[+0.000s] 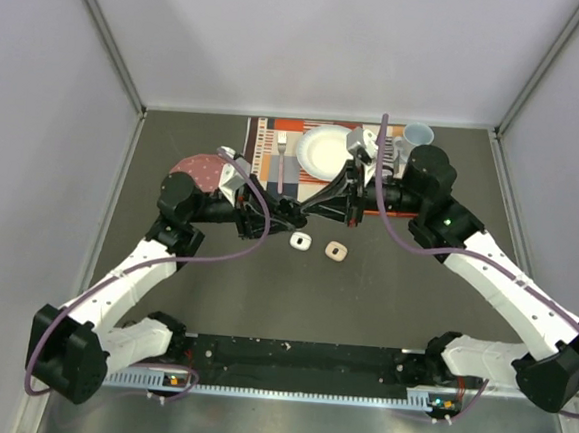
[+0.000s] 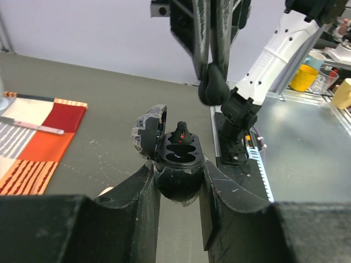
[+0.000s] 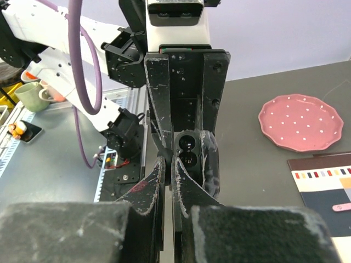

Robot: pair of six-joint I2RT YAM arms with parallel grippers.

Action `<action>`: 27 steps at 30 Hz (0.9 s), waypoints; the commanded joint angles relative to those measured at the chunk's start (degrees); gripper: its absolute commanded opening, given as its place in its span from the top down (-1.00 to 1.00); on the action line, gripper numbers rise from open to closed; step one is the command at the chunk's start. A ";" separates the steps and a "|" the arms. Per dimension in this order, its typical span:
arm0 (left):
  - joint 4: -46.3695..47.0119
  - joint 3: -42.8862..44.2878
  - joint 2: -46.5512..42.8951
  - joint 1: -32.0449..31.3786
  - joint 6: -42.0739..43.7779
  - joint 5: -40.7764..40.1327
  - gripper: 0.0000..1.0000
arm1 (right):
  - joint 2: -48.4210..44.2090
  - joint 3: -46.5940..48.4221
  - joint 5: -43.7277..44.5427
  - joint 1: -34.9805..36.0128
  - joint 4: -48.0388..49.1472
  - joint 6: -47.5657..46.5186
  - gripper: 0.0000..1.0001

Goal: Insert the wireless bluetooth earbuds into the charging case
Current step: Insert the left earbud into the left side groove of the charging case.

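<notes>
Both jaws closed, left around case (image 2: 179,158)

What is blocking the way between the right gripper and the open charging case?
Nothing visible. The left gripper holds the charging case with its lid swung aside, and the shut right gripper hangs just above it with only open air between.

Can't tell if the right gripper (image 3: 167,163) pinches a bud, too dark and tiny, and can't see the bottom of the charging case (image 2: 178,150), tucked inside the left gripper (image 2: 178,174).
</notes>
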 commanded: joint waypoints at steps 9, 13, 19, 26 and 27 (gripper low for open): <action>2.87 4.87 2.61 -3.78 -0.18 1.80 1.00 | 1.58 2.83 -1.29 1.62 1.06 -2.05 1.00; 2.95 5.22 2.88 -4.04 -0.35 1.63 1.00 | 1.84 2.39 -1.38 1.80 1.15 -2.14 1.00; 2.78 5.66 3.49 -4.74 -0.53 2.15 1.00 | 2.45 1.95 -1.20 2.24 -0.17 -2.32 1.00; 3.22 5.13 3.23 -5.54 -0.62 1.19 1.00 | 3.86 1.95 -1.29 3.47 -0.78 -2.40 1.00; 3.39 5.13 3.14 -5.62 -0.70 1.10 1.00 | 3.95 1.87 -1.20 3.64 -1.48 -2.75 1.00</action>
